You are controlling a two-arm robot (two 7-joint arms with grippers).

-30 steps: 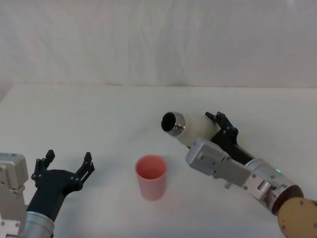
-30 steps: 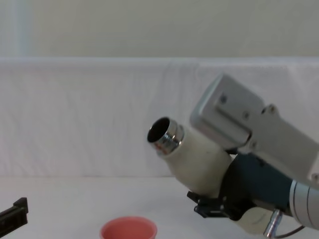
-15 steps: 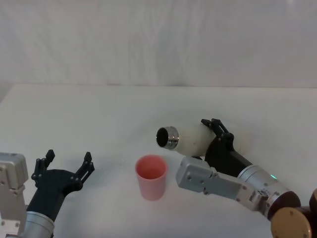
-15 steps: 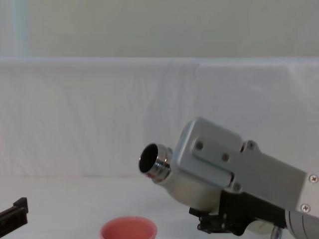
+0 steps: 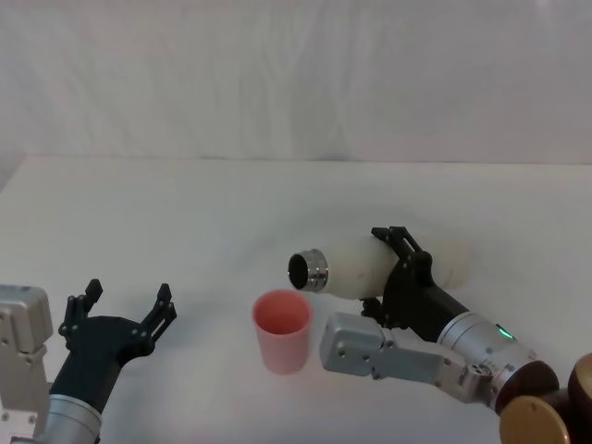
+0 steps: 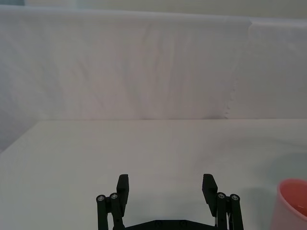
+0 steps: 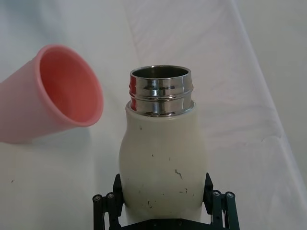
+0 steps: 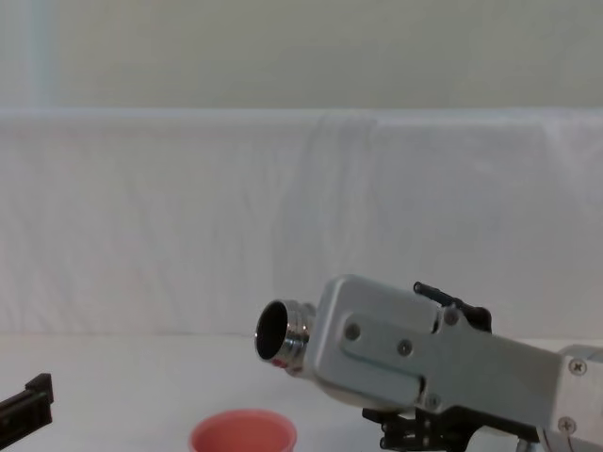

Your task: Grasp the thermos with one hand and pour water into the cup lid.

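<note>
Right gripper (image 5: 393,264) clamped on thermos (image 5: 356,268), holding it tipped nearly flat above the white table (image 5: 185,213), open steel neck (image 7: 161,91) just above and beside cup lid (image 5: 282,330). Cup lid upright on table. Left gripper (image 5: 125,310) parked at near left, fingers spread wide.

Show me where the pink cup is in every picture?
Head view: cup stands near the front, middle.
Left wrist view: cup at the edge.
Right wrist view: cup beside the thermos.
Chest view: rim at the bottom.
Shared landmark: the thermos's steel neck.
</note>
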